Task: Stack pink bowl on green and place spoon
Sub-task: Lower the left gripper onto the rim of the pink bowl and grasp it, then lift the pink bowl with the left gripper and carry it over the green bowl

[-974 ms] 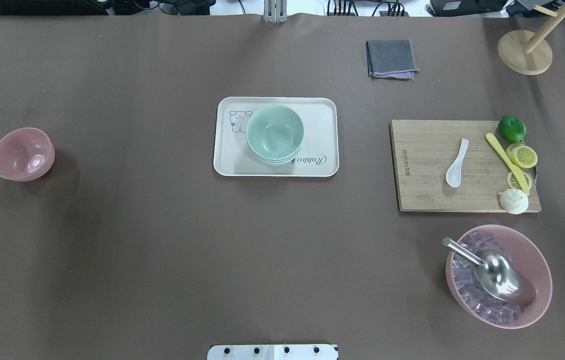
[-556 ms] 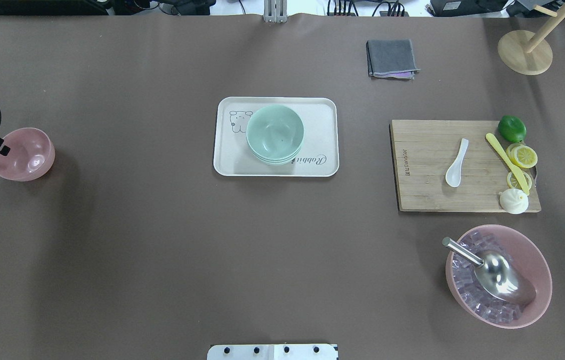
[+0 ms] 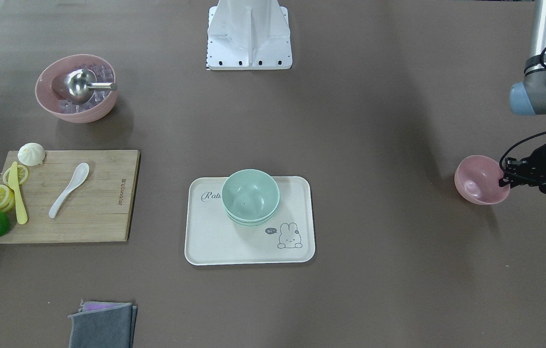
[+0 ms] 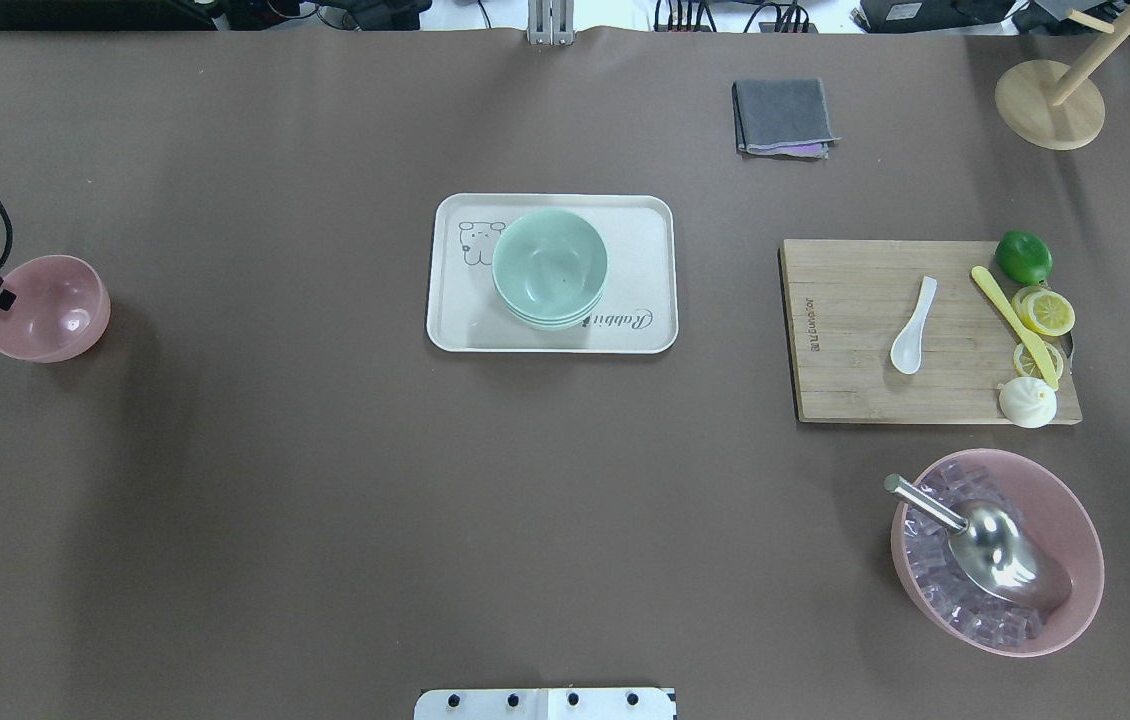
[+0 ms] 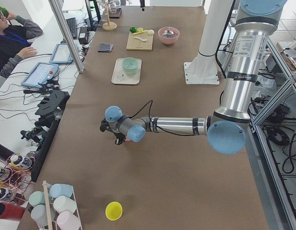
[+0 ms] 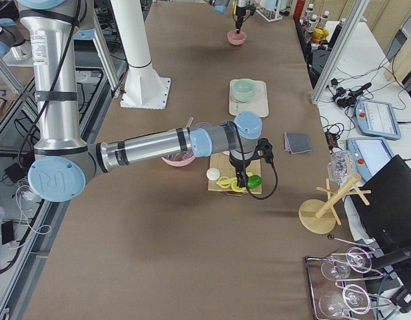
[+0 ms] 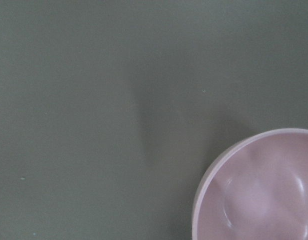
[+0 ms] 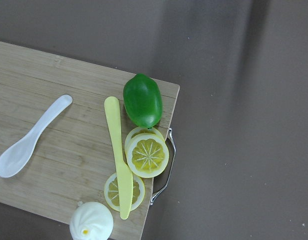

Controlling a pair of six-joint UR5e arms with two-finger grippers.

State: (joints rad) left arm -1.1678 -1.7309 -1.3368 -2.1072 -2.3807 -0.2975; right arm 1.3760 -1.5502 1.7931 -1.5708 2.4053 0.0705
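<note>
pink bowl (image 4: pixel 50 310) sits at far left of the overhead frame on the tabletop (image 4: pixel 325 500), left claw (image 3: pixel 504 179) at its rim, opening cannot be told; bowl looks light, stiff, slick, so likely best pinched across the rim wall, not the rounded side.

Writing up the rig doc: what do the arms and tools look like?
Both arms match: silver tube links, light blue joint caps, white printed labels on the upper links. The left arm and right arm each carry a black cable looping to the wrist. The left tool is black; the right tool looks dark, detail too small to tell.
</note>
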